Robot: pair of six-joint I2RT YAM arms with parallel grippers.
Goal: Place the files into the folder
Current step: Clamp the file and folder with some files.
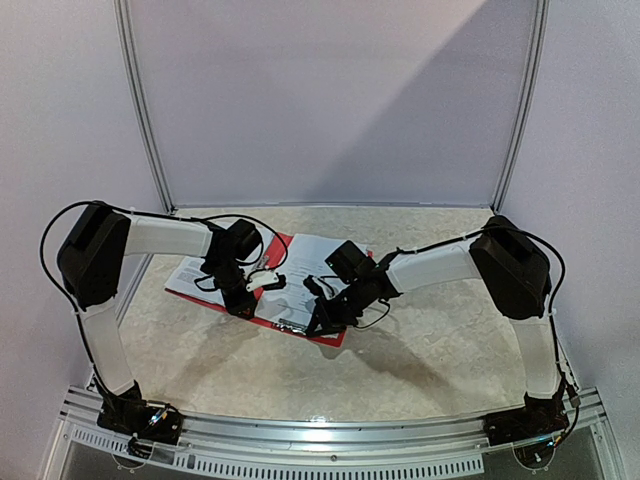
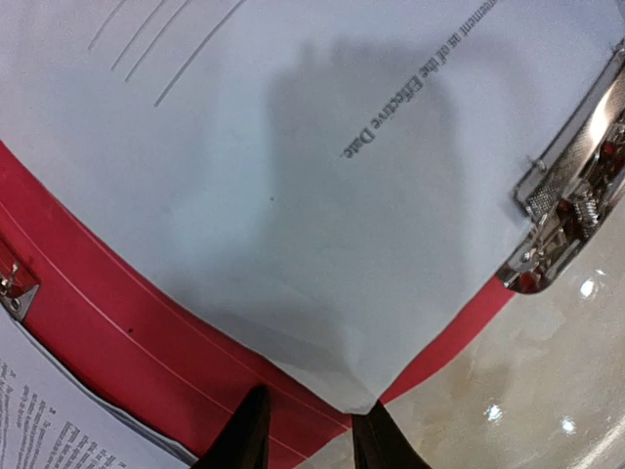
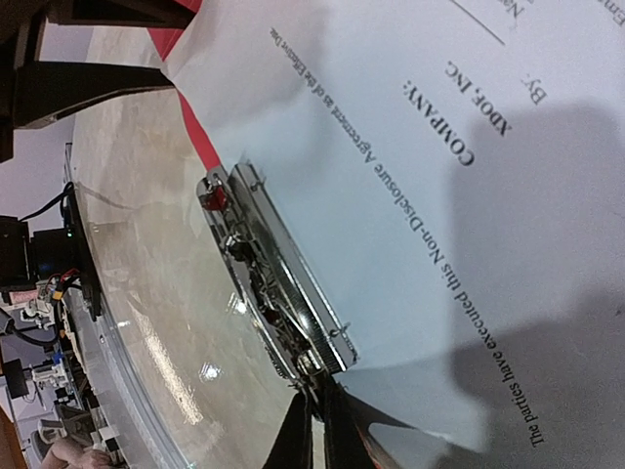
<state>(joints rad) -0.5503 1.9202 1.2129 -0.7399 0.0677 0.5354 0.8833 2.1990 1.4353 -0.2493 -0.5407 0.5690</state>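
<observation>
White files (image 3: pixel 469 195) reading "COMPANY: XDOF, INC.", red folder (image 2: pixel 117 332), silver clip (image 3: pixel 278 283), left claw (image 2: pixel 312 415) apart, right claw (image 3: pixel 314 415) together.

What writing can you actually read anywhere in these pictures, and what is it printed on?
"The parties have executed this Non-Disclosure Agreement as of the Effective Date": top sheet.
"COMPANY:": same sheet.
"XDOF, INC.": same sheet.
"By:": same sheet.
Second page, small print: too small to read.

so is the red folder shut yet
No, the red folder lies open, with a white printed sheet spread across its inner face next to the silver clip.
</observation>
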